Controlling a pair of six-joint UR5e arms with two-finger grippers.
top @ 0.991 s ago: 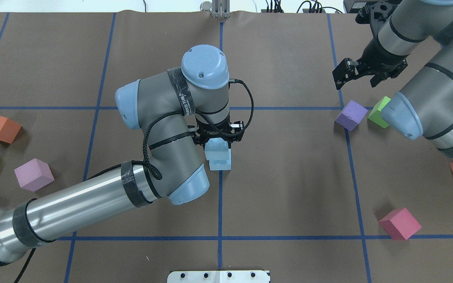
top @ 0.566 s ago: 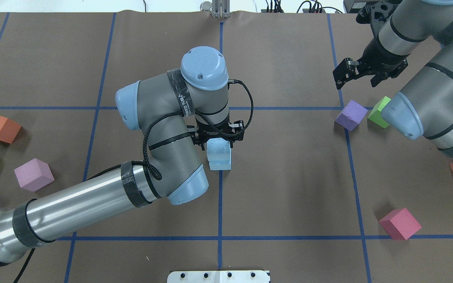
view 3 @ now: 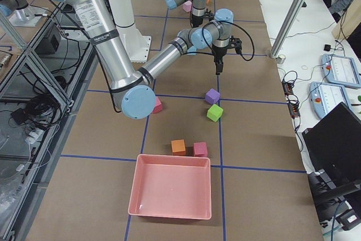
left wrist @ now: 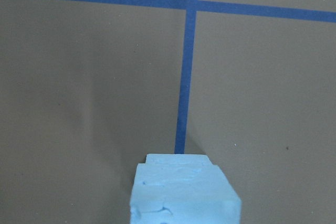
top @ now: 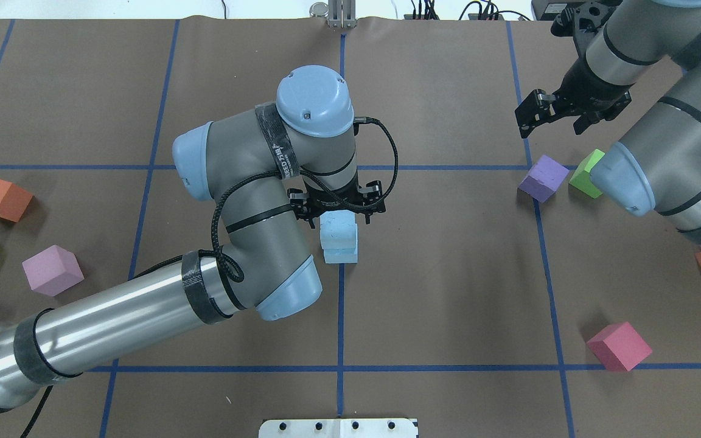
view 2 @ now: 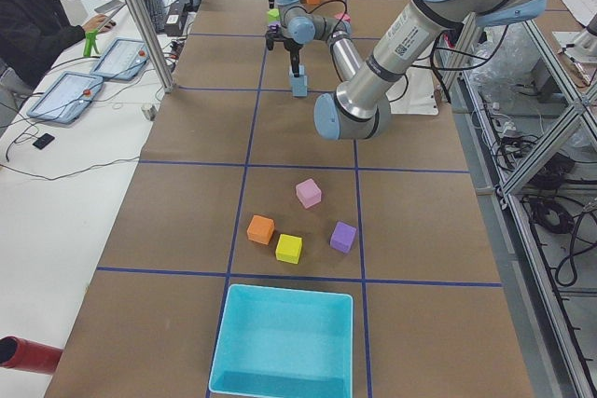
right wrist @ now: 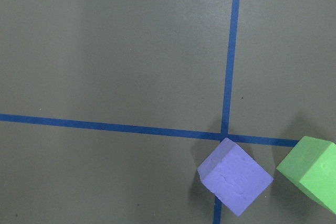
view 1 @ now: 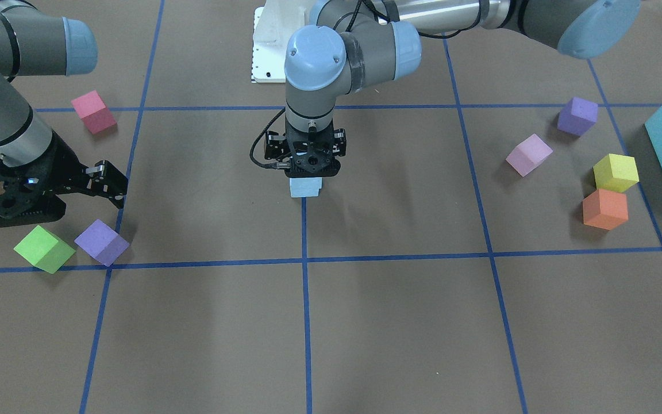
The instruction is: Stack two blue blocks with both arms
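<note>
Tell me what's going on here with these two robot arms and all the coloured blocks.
The left gripper hangs directly over the two blue blocks, which sit stacked one on the other at the centre of the table. Its fingers look spread and clear of the upper one, so the stack seems to stand on its own. The right gripper hovers open and empty off to the side, near a purple cube and a green cube. Other coloured cubes lie scattered around.

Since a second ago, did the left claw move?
Yes. The left claw rose slightly above the stacked blue blocks.
</note>
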